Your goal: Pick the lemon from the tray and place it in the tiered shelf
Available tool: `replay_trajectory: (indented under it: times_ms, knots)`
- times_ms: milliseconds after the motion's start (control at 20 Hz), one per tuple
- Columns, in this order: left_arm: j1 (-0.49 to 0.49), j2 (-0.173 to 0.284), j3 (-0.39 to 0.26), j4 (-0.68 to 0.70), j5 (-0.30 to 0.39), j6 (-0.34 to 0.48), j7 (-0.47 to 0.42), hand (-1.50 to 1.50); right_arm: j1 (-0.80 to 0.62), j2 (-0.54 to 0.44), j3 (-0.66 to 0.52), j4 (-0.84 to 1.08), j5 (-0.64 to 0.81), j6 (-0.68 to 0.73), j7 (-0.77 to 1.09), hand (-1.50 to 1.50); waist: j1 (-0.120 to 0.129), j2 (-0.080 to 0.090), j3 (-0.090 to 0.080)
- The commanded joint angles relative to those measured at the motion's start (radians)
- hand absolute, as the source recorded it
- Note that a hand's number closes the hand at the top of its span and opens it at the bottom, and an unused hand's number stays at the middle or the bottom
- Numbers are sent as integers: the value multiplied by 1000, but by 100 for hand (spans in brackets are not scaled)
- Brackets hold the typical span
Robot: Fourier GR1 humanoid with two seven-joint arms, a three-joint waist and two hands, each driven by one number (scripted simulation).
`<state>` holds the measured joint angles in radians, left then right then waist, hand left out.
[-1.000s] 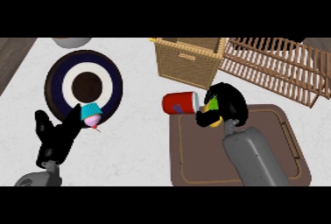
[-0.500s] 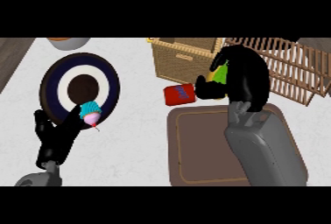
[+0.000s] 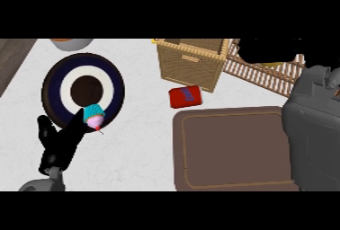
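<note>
Black R hand (image 3: 275,50) over wooden tiered shelf (image 3: 266,76)

The left hand (image 3: 61,143) rests open at eight o'clock, fingers up, while the right forearm (image 3: 312,130) reaches toward one o'clock.

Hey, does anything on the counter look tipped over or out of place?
Yes: the red can lies on its side on the counter between the wicker basket and the brown tray. The cupcake sits tilted at the plate's rim.
</note>
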<state>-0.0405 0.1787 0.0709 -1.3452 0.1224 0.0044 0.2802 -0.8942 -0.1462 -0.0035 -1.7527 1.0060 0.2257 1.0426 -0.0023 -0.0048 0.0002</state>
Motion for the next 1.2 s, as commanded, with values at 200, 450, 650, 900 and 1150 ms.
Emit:
replay_trajectory:
  times_ms: [200, 450, 650, 900, 1150]
  knots:
    - [22, -22, -27, -11, -29, 11, -1, 0, -207, -162, -229, 152, -76, 104, 19, 150, 7, 3, -1]
    - [3, -6, 5, 20, -2, -25, -28, 0, -241, -249, -278, 298, -93, 69, -83, 150, 8, 5, -1]
    - [-16, 2, 19, 19, 9, -26, 8, 0, -291, -326, -324, 456, -124, 59, -169, 150, 12, 7, -1]
    - [-14, -10, 5, -29, 14, -25, 51, 0, -262, -379, -333, 571, -168, 73, -292, 150, 11, 6, 0]
    - [-18, -12, 1, -33, -16, 1, 59, 0, -286, -415, -318, 738, -145, -2, -398, 150, 17, 8, 0]
